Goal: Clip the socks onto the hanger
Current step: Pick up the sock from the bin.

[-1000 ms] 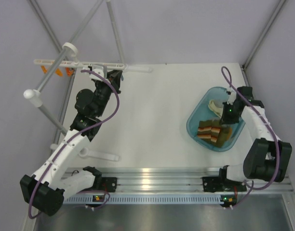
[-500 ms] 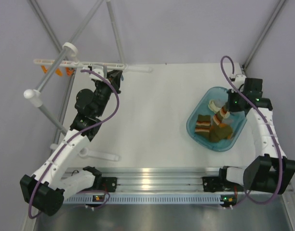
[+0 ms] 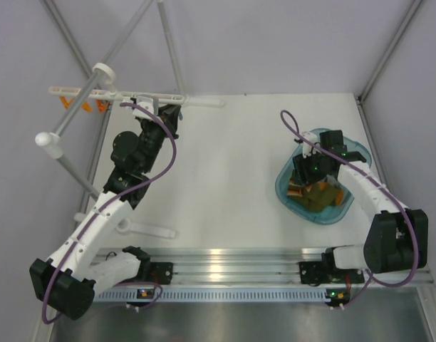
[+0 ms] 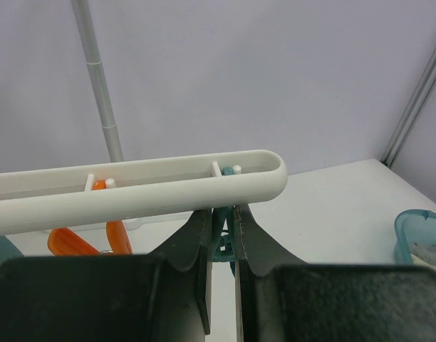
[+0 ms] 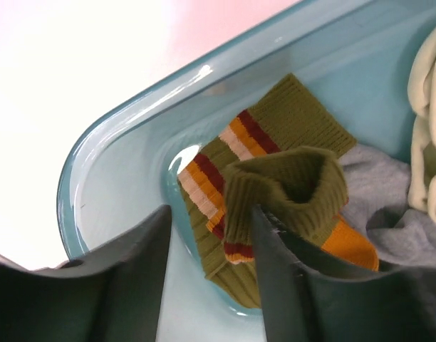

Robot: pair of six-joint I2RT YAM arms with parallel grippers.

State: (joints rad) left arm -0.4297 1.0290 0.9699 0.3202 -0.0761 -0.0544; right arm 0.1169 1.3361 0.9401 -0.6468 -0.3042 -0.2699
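The hanger (image 3: pixel 196 101), a thin white bar (image 4: pixel 168 189), reaches over the table's back left. My left gripper (image 3: pixel 168 114) sits just beneath it, shut on a teal clip (image 4: pixel 224 239) that dangles near the bar's rounded end; an orange clip (image 4: pixel 75 242) hangs further left. The socks (image 3: pixel 321 196) lie in a blue bin (image 3: pixel 282 187) at the right. My right gripper (image 3: pixel 303 167) hovers open above them. In the right wrist view one olive striped sock (image 5: pixel 289 121) lies flat and another's cuff (image 5: pixel 289 185) stands folded against the right finger (image 5: pixel 275 271), with nothing pinched between the jaws (image 5: pixel 211 214).
Two thick grey-white poles with round caps (image 3: pixel 100 71) (image 3: pixel 47 140) slant past the hanger at the left. A cream cloth (image 5: pixel 428 142) and a grey cloth (image 5: pixel 389 214) share the bin. A white bar piece (image 3: pixel 150 229) lies near the left arm's base.
My right gripper has swung from the bin's right side to its left part and its jaws have gone from shut to open. The left arm has not moved.
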